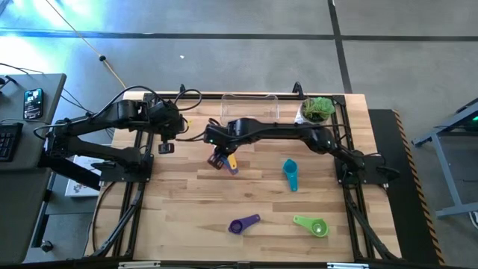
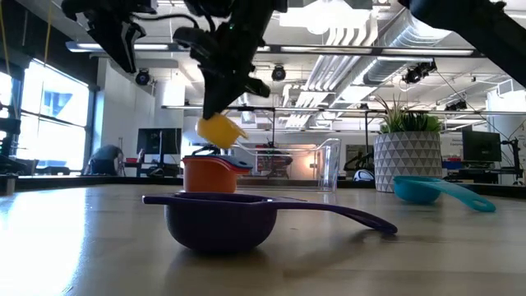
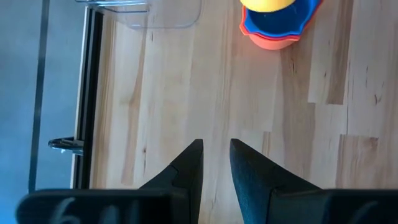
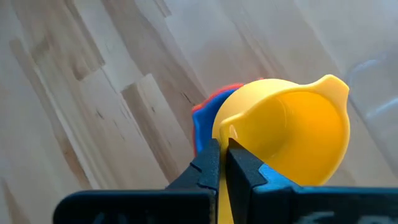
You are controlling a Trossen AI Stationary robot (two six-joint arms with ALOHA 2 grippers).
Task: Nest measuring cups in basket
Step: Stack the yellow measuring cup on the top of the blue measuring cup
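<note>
My right gripper (image 1: 222,155) reaches across to left of the table's centre and is shut on the yellow cup (image 2: 220,130). The cup hangs just above a stack of a blue cup (image 4: 202,121) inside an orange cup (image 2: 209,174). My left gripper (image 3: 216,152) hovers over bare wood left of the stack, fingers slightly apart and holding nothing. The purple cup (image 1: 243,224) and green cup (image 1: 312,224) lie near the table's near edge, and the teal cup (image 1: 290,173) lies right of centre. The clear basket (image 1: 250,108) stands at the far edge. No red cup shows. My right gripper pinches the yellow cup between its two fingers at the rim side (image 4: 229,132) opposite the pour lip (image 4: 329,84). The fingers leave the handle showing. They slant down from above. The cup is lifted clear and tilted, just over the blue and orange stack.
A white pot with a green plant (image 1: 317,110) stands at the far right corner, beside the basket. Black frame rails run along the table's left and right sides. Bare wood lies between the stack and the near cups.
</note>
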